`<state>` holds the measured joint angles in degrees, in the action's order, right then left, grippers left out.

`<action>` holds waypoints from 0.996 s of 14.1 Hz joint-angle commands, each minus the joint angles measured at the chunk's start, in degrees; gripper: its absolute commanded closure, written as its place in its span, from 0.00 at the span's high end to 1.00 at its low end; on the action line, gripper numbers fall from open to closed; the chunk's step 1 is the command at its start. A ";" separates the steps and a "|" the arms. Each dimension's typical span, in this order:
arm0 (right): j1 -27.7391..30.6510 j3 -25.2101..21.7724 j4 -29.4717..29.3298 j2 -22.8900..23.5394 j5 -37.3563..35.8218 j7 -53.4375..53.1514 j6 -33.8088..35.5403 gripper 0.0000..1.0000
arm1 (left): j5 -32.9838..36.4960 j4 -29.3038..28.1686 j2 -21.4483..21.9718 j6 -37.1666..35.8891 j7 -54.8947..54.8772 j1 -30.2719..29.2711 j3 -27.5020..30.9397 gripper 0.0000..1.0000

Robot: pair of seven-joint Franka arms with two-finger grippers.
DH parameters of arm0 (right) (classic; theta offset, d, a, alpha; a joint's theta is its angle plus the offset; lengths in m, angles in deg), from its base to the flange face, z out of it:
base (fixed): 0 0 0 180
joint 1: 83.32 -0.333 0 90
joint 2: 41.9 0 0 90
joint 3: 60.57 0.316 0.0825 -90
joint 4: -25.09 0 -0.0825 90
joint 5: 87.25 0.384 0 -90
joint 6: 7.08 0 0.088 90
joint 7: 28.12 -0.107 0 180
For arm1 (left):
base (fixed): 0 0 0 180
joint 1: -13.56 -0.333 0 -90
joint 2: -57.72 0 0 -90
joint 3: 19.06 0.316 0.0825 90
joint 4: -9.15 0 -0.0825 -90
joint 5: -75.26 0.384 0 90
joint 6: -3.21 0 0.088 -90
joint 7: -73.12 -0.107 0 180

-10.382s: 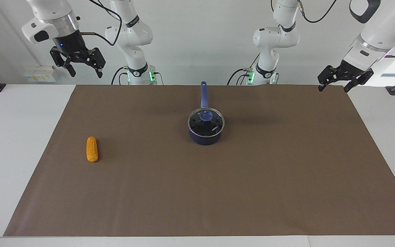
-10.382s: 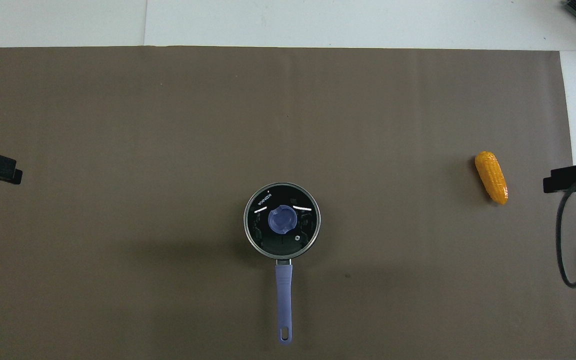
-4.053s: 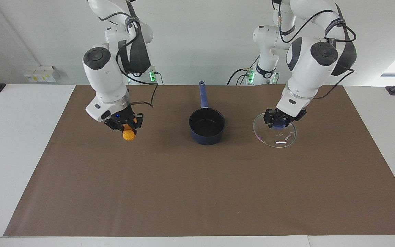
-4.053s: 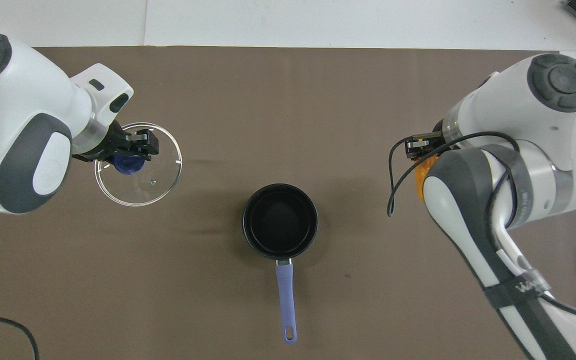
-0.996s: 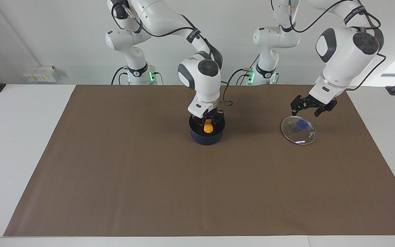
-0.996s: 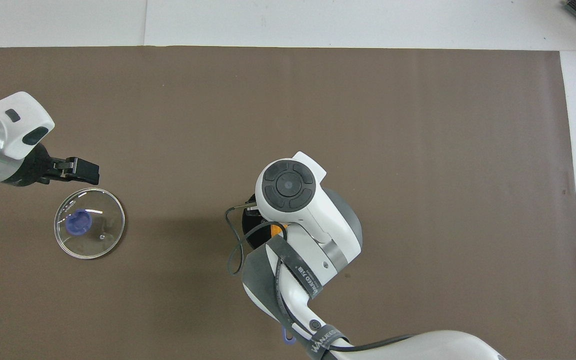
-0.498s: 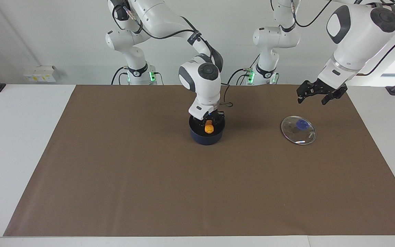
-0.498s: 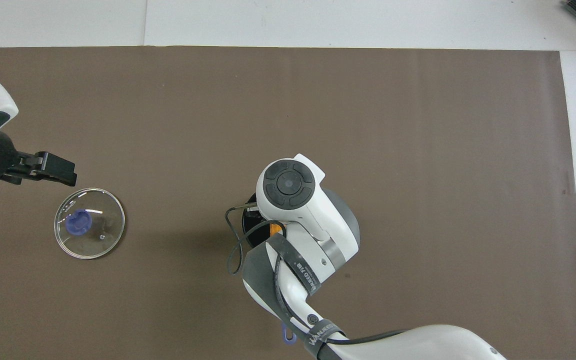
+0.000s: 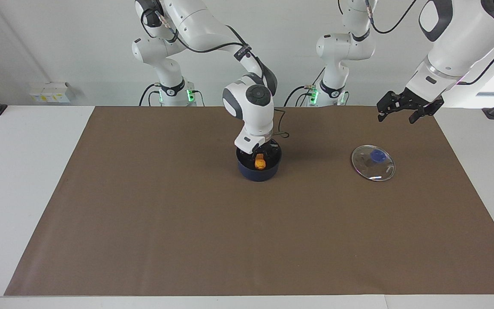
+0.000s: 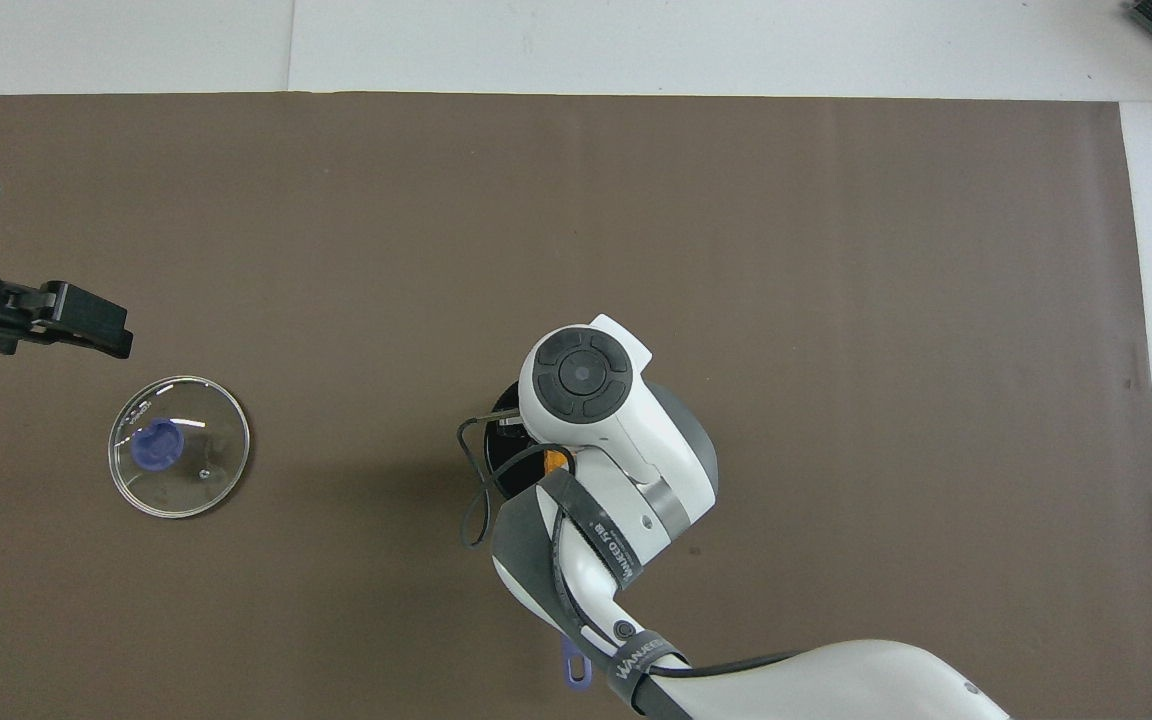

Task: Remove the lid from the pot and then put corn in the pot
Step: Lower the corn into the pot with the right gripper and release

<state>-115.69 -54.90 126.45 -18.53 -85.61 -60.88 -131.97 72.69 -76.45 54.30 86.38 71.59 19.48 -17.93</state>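
We find the right gripper (image 9: pixel 260 155) lowered into the pot (image 9: pixel 259 171) at the centre of the facing view, its fingers clamped on the corn (image 9: pixel 259 162), which sits upright inside the pot's rim. In the overhead view the right arm covers most of the pot (image 10: pixel 506 462); only a sliver of corn (image 10: pixel 557 460) shows. The lid (image 9: pixel 373 162) lies flat on the brown mat (image 9: pixel 187 231), at centre right in the facing view, knob up. The left gripper (image 9: pixel 399 110) hangs in the air at upper right, jaws spread wide and holding nothing, apart from the lid (image 10: pixel 179 446).
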 commanded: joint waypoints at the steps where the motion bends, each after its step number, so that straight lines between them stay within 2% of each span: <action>1: 0.56 0.58 2.61 -0.42 1.17 1.21 -2.88 0.14 | -0.24 1.23 -0.27 -0.82 -1.72 0.85 0.62 1.00; 2: 0.64 0.58 2.53 -0.34 1.17 1.21 -2.72 0.22 | -0.24 1.14 -0.18 -0.73 -2.42 0.85 0.62 1.00; 3: 0.73 0.58 2.35 -0.34 1.17 1.21 -2.46 0.36 | -0.24 1.05 -0.09 -0.73 -2.52 0.76 0.62 1.00; 4: 0.73 0.49 2.27 -0.34 1.17 1.29 -2.37 0.56 | -0.24 0.88 0.00 -0.82 -2.60 0.76 0.62 1.00; 5: 0.73 0.49 2.09 -0.25 0.82 1.47 -2.28 1.00 | -0.24 0.70 0.08 -0.82 -2.60 0.76 0.62 1.00; 8: 0.82 0.49 0.86 -0.68 0.29 1.47 -1.49 1.00 | -0.24 -0.26 0.61 -0.82 -2.60 0.50 0.62 1.00; 10: 1.17 0.14 -1.68 -1.73 0.29 1.47 2.53 1.00 | -0.33 -1.05 1.05 -0.82 -2.34 0.32 0.62 1.00; 14: 6.34 0.14 -2.13 -10.24 0.73 3.22 7.64 1.00 | -0.24 -0.79 0.96 -0.91 -1.81 0.06 0.88 1.00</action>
<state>-112.23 -55.17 123.32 -23.76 -85.65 -60.24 -127.18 72.69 -76.62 54.32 86.28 69.74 19.41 -17.61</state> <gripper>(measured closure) 0.000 0.000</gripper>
